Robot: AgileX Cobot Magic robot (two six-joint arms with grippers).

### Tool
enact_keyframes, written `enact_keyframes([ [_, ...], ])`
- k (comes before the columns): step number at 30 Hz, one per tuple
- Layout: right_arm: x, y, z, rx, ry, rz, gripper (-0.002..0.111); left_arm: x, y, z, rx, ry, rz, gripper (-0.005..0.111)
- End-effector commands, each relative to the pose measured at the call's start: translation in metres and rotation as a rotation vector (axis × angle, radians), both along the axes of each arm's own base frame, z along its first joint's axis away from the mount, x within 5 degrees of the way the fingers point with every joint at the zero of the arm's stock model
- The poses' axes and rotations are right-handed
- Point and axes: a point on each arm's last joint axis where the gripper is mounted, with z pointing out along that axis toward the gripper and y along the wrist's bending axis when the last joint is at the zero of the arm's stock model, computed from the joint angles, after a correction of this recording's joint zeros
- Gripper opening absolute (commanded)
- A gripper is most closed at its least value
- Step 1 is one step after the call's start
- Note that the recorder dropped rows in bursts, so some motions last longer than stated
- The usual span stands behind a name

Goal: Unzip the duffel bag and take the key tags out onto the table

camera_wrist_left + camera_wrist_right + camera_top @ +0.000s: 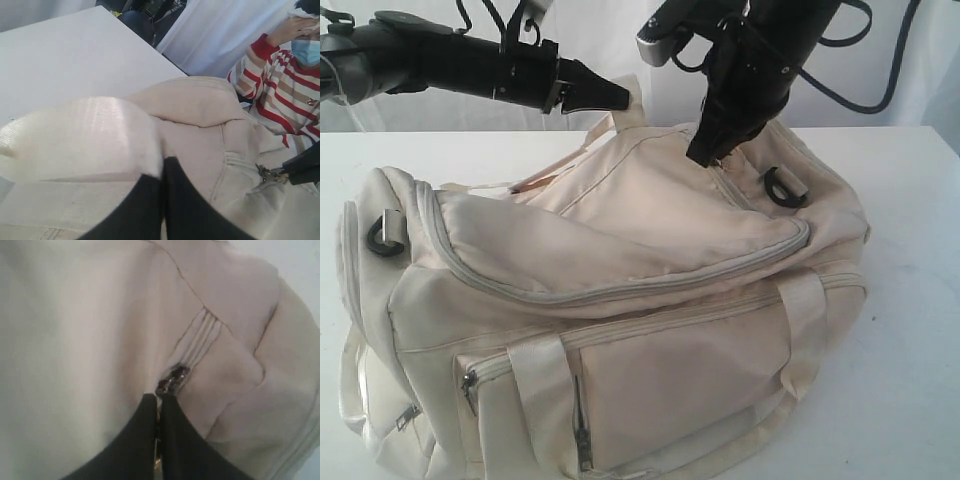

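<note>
- The step in hand is the unzipping: the duffel bag (pixel 650 220) lies on its side across the white surface (pixel 910 300), and the grey zipper (pixel 620 290) that curves around its top flap looks closed along all of the run that shows.
- The right claw (pixel 705 152) comes down on the far upper end of the bag. In the right wrist view its tips are pressed together on the small metal zipper pull (pixel 173 377), where the zipper ends in a stitched tab.
- The left claw (pixel 615 97) reaches in level from the left above the back of the bag. In the left wrist view its fingers are together and seem to pinch the pale webbing handle (pixel 75 135), which would brace the bag.
- The key tags are not visible in any view; they are presumably inside the bag.
- By my reading the task is at its start, with nothing out on the surface yet.
- The next move calls for the right claw to draw the pull along the zipper's curve, following the bend rather than hauling straight, while the left claw keeps the fabric taut so the bag does not slide or bunch.
</note>
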Motion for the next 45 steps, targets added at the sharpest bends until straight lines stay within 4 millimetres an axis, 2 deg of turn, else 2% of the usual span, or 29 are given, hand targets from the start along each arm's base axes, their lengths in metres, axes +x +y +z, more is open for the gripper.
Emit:
enact_keyframes([
  [1, -0.011, -0.009, -0.008, -0.044, 0.087, -0.038, 0.000, 0.001, 0.003, 0.008, -0.034, -0.005, 0.018, 0.000],
  [11, -0.029, -0.021, 0.002, -0.030, 0.090, -0.071, 0.000, 0.001, 0.003, 0.008, -0.034, -0.004, 0.012, 0.000],
  [16, -0.029, -0.021, 0.001, -0.038, 0.085, -0.054, 0.000, 0.000, 0.003, 0.009, -0.052, 0.003, 0.002, 0.000],
  [25, -0.011, -0.009, 0.007, 0.091, -0.110, -0.047, 0.000, -0.002, 0.002, 0.010, -0.057, 0.006, -0.018, 0.000],
  [38, 0.003, 0.000, 0.017, 0.196, -0.299, -0.018, 0.000, -0.005, 0.002, 0.010, -0.059, 0.013, -0.045, 0.000],
  [41, 0.008, 0.003, 0.012, 0.201, -0.307, -0.018, 0.000, -0.005, 0.002, 0.010, -0.060, 0.014, -0.049, 0.000],
  [45, 0.017, 0.009, -0.006, 0.183, -0.284, -0.014, 0.000, -0.006, 0.002, 0.010, -0.062, 0.016, -0.056, 0.000],
])
